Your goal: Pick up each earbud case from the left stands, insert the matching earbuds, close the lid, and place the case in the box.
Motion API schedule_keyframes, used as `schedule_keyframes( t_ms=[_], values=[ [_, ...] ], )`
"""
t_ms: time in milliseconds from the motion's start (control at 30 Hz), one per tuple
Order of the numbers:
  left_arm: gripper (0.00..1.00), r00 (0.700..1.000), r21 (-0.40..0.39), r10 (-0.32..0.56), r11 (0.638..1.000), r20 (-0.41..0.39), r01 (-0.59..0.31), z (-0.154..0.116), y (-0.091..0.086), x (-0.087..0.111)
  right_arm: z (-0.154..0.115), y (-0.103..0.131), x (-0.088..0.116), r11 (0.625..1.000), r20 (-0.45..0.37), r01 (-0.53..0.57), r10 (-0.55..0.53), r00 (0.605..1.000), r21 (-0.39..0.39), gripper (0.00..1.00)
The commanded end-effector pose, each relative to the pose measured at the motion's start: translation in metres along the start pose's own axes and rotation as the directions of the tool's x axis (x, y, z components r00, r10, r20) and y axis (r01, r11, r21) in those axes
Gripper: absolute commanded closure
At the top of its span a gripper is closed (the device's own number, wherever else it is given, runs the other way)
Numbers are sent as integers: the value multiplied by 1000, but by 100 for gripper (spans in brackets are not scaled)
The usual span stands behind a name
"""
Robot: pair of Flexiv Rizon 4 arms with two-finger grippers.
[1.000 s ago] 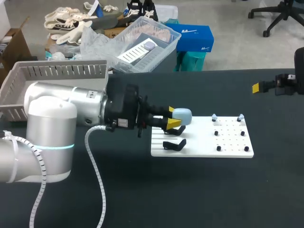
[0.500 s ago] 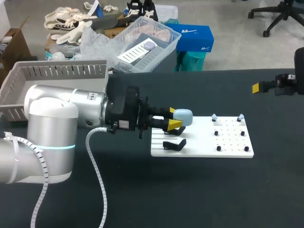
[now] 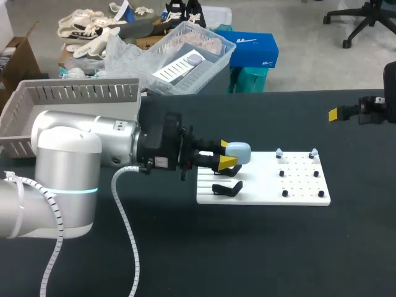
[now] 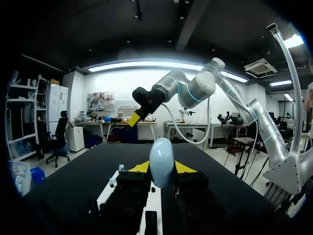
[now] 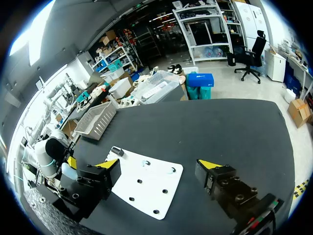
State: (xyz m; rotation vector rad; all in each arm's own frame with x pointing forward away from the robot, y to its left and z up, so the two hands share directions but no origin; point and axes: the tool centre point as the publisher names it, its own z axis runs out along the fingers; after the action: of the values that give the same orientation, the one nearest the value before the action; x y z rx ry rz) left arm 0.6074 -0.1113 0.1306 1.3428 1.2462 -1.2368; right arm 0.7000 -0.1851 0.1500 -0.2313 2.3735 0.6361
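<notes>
A light-blue earbud case (image 3: pixel 239 151) hangs just above the left end of the white board (image 3: pixel 297 185), with my left gripper (image 3: pixel 226 155) shut on it. In the left wrist view the closed case (image 4: pixel 162 161) stands upright between the two yellow tips. Black stands (image 3: pixel 227 187) sit on the board below it. Two small earbuds (image 3: pixel 279 152) (image 3: pixel 314 152) rest on pegs at the board's far edge. My right gripper (image 3: pixel 337 113) hovers high at the far right. It is open and empty (image 5: pixel 157 164), looking down on the board (image 5: pixel 146 188) and the case (image 5: pixel 68 171).
A grey slatted basket (image 3: pixel 37 102) stands at the table's back left, behind my left arm. A clear plastic bin (image 3: pixel 185 55) sits beyond the table's back edge. Black pegs (image 3: pixel 300 173) dot the board's right half. Dark tabletop surrounds the board.
My left gripper with the case has edged very slightly to the right, then held still. The right arm has not moved.
</notes>
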Motion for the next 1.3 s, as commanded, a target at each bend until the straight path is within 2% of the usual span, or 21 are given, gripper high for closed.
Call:
schedule_keyframes(
  t_ms=[33,267,500,733,1300],
  values=[
    [100,1000,20,18,1000,10,-18,5,-4,1,0,0,0,1000,0,0,0,1000,0,0],
    [100,999,55,34,998,15,-35,17,-7,8,0,0,0,1000,0,0,0,1000,0,0],
    [100,999,67,41,997,11,-42,25,-3,19,-2,3,4,1000,-7,9,-9,1000,-13,0],
    [100,998,64,54,997,-17,-53,34,-2,30,-10,27,17,997,-18,71,-71,997,-21,0],
    [100,997,20,66,998,-32,-65,44,7,46,-19,91,56,973,-32,195,-200,979,-120,0]
  ],
)
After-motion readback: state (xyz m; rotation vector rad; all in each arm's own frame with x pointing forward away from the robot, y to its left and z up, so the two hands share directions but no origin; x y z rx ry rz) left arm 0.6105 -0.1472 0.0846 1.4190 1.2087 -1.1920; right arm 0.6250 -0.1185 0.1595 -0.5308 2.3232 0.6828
